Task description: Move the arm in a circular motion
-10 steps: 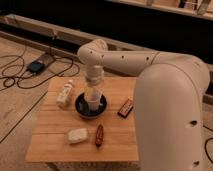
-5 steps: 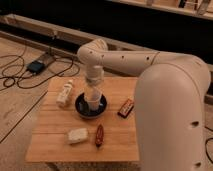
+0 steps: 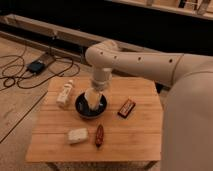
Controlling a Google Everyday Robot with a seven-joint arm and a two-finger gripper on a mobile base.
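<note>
Arm [image 3: 145, 62] reaches over surface [image 3: 137, 137]. Gripper [image 3: 93, 97] well above dark bowl [image 3: 79, 107]; grip state unreadable. Risk: circling much lower catches bowl rim, shoves bowl into nearby bottle [image 3: 65, 93] or snack bar [image 3: 127, 107]. Stay clear while sweeping.

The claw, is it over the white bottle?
No, the claw hangs over the dark bowl, and the white bottle lies apart from it.
</note>
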